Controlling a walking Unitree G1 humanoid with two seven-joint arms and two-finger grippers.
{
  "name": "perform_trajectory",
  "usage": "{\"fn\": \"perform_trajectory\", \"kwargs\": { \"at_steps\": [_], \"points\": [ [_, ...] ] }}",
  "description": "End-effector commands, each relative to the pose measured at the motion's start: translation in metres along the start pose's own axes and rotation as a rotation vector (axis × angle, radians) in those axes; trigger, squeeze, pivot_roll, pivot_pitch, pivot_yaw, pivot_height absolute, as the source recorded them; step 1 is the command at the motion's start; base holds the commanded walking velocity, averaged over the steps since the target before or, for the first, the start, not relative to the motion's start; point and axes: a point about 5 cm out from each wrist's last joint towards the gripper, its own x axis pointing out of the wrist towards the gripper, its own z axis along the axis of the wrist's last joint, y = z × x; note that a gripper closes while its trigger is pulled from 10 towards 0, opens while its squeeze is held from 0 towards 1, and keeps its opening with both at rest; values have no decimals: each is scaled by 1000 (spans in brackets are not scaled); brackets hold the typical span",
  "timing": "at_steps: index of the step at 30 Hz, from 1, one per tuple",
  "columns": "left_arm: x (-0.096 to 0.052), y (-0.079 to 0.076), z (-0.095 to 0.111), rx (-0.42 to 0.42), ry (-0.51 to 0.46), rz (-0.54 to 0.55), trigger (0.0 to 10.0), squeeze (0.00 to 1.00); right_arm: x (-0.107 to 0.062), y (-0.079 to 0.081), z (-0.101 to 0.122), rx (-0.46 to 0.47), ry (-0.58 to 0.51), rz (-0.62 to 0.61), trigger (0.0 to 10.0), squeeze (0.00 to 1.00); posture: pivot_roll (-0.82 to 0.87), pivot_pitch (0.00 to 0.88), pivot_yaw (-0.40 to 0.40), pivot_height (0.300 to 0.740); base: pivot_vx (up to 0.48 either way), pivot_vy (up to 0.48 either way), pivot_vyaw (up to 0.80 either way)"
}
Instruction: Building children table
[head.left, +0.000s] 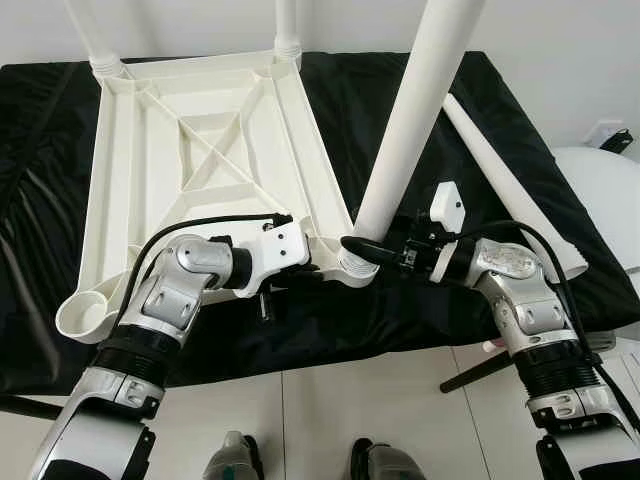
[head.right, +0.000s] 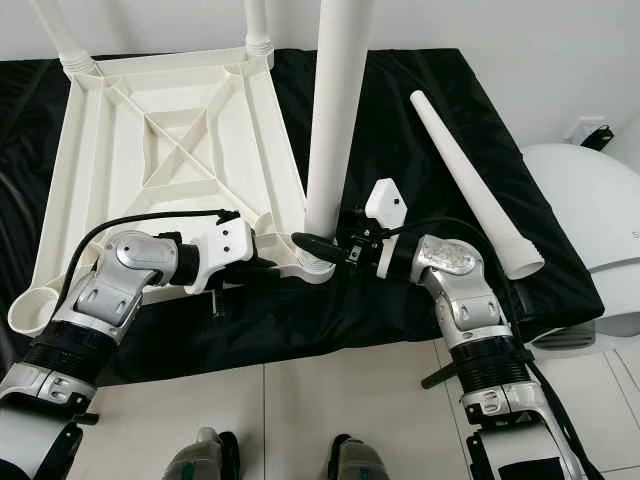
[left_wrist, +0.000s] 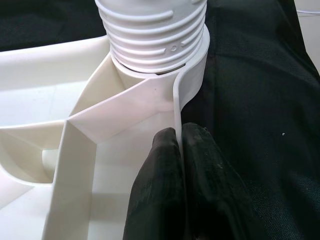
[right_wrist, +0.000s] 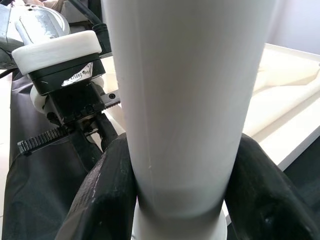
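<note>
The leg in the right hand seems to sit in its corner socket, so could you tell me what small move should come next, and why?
Probably twist the leg further in with the right hand: threads still show above the socket, while the left hand pinches the tabletop rim to steady it.

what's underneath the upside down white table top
A black cloth lies under the table top, spreading out past its edges. Whatever the cloth rests on is covered, so that cannot be seen.

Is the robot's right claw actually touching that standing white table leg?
Touching. In the right wrist view, the right gripper has both black fingers pressed against opposite sides of the table leg.
</note>
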Motion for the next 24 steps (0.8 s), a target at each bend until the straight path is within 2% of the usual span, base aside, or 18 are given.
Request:
{"fn": "perform_trajectory", "kwargs": {
  "at_steps": [1, 9, 18, 24],
  "points": [
    [9, -16, -39, -103, 166, 66, 10000, 0, 2, 7, -29, 105, 107, 1, 10000, 0, 63, 190, 10, 740, 0, 0, 0],
    [8, -16, -39, -99, 167, 64, 10000, 0, 3, -7, -31, 195, 76, -110, 10000, 0, 63, 184, 14, 740, 0, 0, 0],
    [9, -16, -37, -94, 164, 62, 10000, 0, 7, -13, -31, 192, 37, -157, 10000, 0, 67, 186, 13, 740, 0, 0, 0],
    [9, -17, -37, -96, 164, 67, 10000, 0, 8, -12, -31, 187, 36, -142, 10000, 0, 70, 187, 11, 740, 0, 0, 0]
  ]
}}
